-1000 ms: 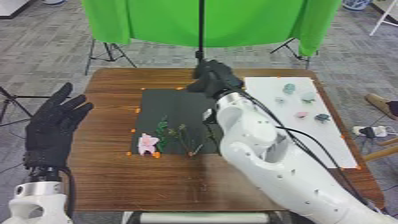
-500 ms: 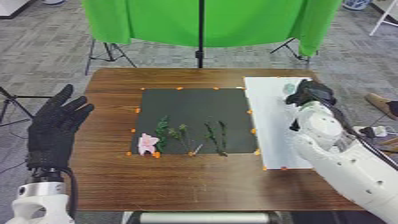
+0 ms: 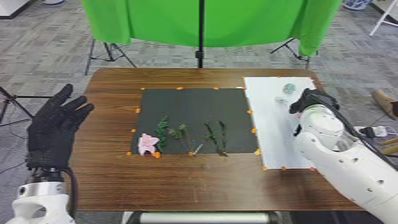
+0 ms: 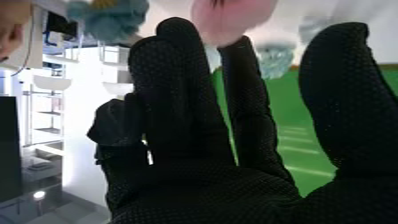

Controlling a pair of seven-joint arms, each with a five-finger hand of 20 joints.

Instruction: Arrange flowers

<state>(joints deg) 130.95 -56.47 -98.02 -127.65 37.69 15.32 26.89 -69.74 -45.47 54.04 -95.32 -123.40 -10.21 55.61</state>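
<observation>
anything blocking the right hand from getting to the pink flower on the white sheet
Nothing visible: in the right wrist view the pink flower shows just past the fingers of the right hand, and the blue-green flower lies beside that path.

Pink flower (image 4: 233,19), blurred, partly outside the right wrist view

A brown wooden table (image 3: 178,187) is carrying a black sheet (image 3: 194,107) and, just to its right, a longer white sheet (image 3: 277,137); small orange markers (image 3: 138,110) are dotting the edges of both.
</observation>
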